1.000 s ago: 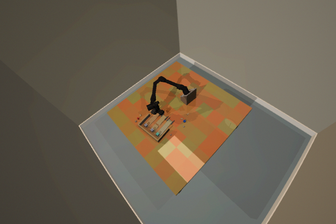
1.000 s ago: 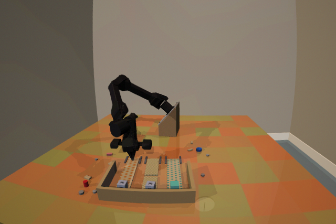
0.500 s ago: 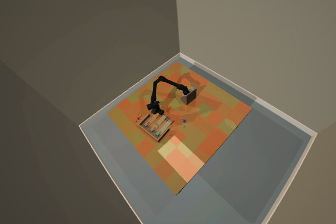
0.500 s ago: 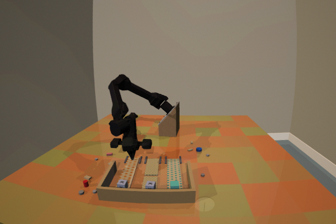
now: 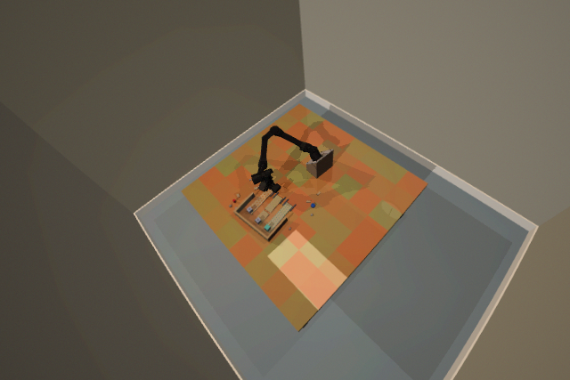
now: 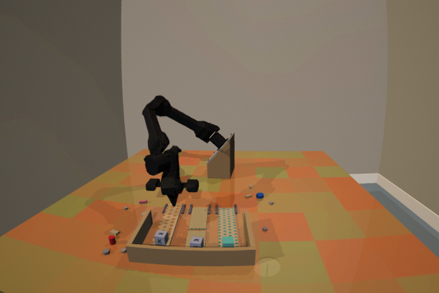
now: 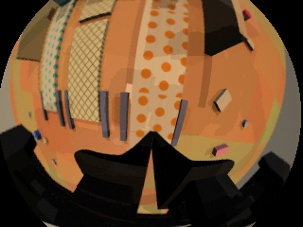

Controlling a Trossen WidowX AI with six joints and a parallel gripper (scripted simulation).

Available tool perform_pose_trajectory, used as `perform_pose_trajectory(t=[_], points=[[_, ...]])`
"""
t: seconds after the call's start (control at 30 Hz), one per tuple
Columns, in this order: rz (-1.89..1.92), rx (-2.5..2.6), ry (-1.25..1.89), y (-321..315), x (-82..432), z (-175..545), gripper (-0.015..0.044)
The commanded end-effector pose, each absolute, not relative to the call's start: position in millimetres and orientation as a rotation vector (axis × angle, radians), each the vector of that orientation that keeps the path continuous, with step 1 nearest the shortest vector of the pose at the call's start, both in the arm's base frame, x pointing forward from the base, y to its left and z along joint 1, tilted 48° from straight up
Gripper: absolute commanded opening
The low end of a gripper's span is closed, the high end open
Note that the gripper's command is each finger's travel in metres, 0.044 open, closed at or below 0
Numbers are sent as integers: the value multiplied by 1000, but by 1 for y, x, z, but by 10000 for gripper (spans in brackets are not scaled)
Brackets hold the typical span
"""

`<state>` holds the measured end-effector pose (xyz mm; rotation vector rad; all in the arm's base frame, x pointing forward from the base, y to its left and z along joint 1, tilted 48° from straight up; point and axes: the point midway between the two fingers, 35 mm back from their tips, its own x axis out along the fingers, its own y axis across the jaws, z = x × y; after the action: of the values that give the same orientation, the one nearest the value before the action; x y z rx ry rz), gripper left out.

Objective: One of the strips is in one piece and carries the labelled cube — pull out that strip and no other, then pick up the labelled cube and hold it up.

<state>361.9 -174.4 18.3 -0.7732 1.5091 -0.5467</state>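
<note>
The orange-dotted strip (image 6: 171, 215) (image 7: 163, 61) is in one piece, slightly skewed, with a pale cube marked K (image 6: 160, 237) on its far end from the arm. The middle cross-hatched strip (image 6: 198, 217) (image 7: 86, 71) is split by a gap; another K cube (image 6: 196, 241) sits on its separate piece. The teal-dotted strip (image 6: 226, 222) (image 7: 51, 71) carries a plain teal cube (image 6: 228, 241) (image 5: 267, 227). My gripper (image 6: 173, 204) (image 7: 152, 134) is shut and empty, its tips at the arm-side end of the orange-dotted strip. Whether they touch it is unclear.
A low wooden wall (image 6: 191, 256) encloses the cube ends on three sides. Dark guide rails (image 7: 124, 115) (image 6: 191, 208) flank the strips' near ends. Beside them lie a red cylinder (image 6: 112, 240), a pink block (image 7: 220, 150), a blue disc (image 6: 259, 195) and several small pieces.
</note>
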Motion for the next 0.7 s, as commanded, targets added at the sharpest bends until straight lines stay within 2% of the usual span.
perform_pose_trajectory(t=[0.0,0.67], points=[[-540,-773,1529,-177,352,15,0],[-539,-774,1530,-181,321,17,0]])
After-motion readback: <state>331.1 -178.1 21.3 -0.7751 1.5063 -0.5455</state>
